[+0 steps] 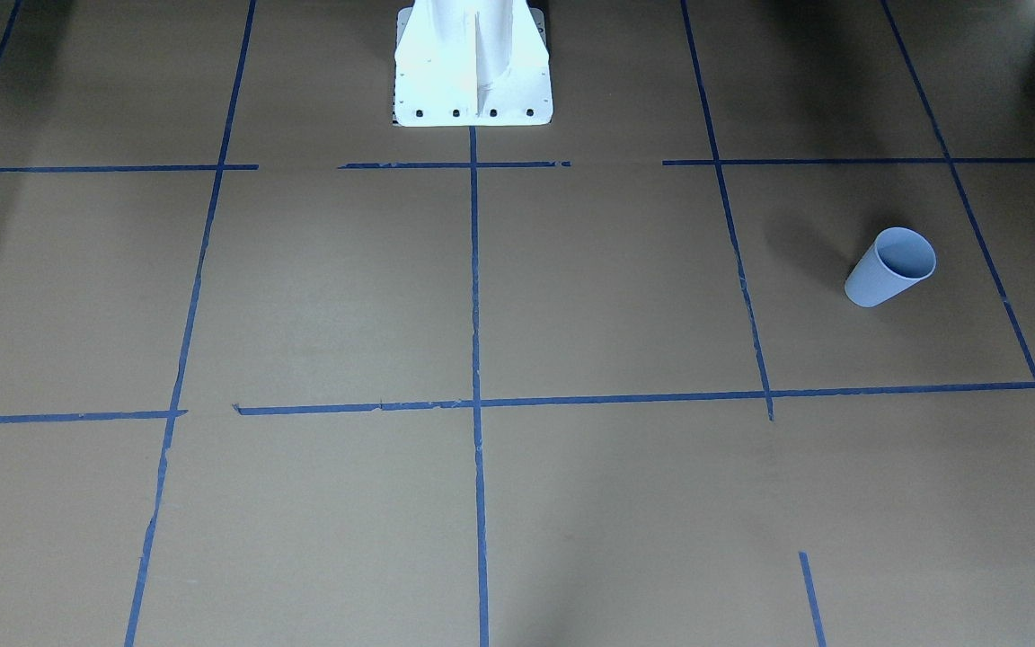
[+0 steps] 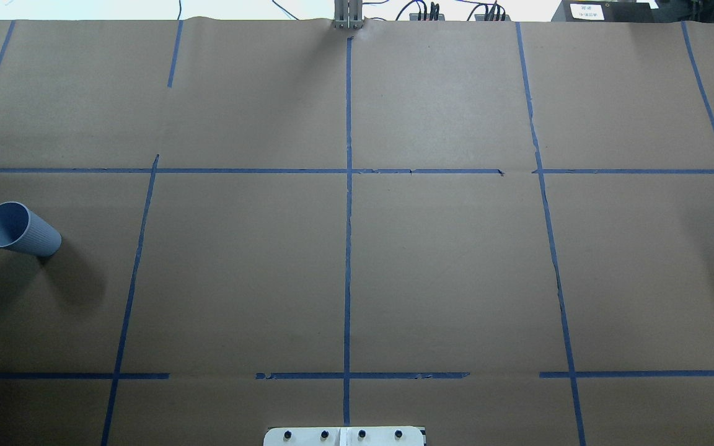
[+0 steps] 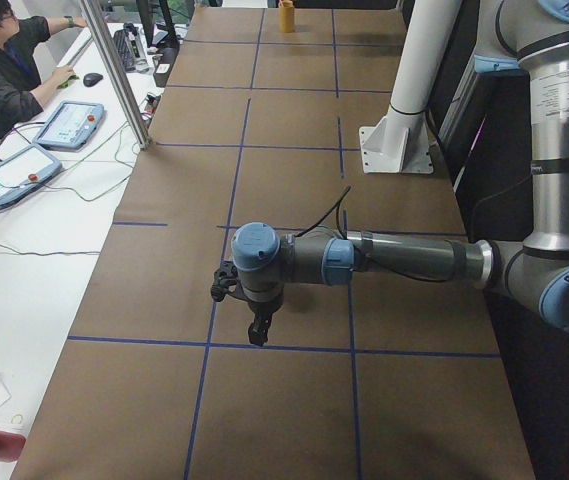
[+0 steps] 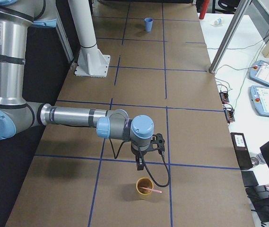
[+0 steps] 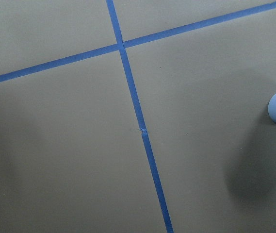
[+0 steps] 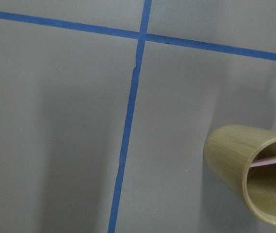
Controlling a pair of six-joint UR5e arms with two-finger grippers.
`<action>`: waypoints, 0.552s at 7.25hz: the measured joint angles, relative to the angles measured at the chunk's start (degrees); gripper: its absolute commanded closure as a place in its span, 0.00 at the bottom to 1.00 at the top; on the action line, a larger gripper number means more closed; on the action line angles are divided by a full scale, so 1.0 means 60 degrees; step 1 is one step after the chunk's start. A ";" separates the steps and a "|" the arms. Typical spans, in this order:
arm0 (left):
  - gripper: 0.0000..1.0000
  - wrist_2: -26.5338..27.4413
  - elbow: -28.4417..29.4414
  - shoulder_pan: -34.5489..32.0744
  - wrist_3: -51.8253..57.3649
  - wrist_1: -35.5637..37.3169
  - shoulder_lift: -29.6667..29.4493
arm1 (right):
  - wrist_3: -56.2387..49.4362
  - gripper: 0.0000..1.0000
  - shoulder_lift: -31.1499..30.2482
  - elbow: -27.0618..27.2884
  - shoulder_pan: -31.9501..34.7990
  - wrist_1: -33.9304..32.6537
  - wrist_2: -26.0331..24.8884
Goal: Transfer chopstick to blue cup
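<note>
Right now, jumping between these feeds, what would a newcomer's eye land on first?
The light-blue cup, standing alone on the brown paper-covered table far to the robot's left. Then, at the table's opposite end, the pink chopstick leaning out of a tan wooden cup, with the right hand hanging close beside it.
</note>
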 measured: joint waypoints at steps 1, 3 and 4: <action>0.00 0.0002 -0.0004 0.0004 0.0000 0.0000 -0.0017 | 0.0002 0.00 -0.0003 -0.0006 -0.0002 -0.0003 0.0004; 0.00 0.0005 -0.0013 0.0006 0.0000 -0.0006 -0.0127 | 0.0003 0.00 -0.0002 -0.0012 -0.0012 -0.0002 0.0014; 0.00 0.0007 -0.0034 0.0007 -0.0003 -0.0068 -0.0180 | 0.0003 0.00 0.0004 -0.0003 -0.0013 0.0004 0.0019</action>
